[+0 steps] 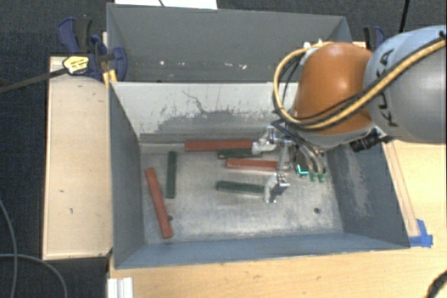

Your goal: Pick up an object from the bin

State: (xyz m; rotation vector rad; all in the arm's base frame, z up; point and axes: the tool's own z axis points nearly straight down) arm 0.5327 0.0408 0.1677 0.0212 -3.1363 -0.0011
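Observation:
My gripper (272,167) hangs low over the right middle of the bin, open. One silver fingertip (265,144) is toward the back and the other (275,190) toward the front. Between them lies the right end of a short red-brown stick (248,165), flat on the floor; neither finger closes on it. A dark green stick (236,186) lies just in front of it, its right end near the front fingertip. A longer red-brown stick (216,146) lies behind, by the back fingertip, and a dark green piece (229,154) shows beside it.
At the left of the bin floor, a long red-brown stick (158,203) runs from back to front. A short dark green stick (170,174) lies beside it. The orange wrist cover and cables hang over the bin's right side.

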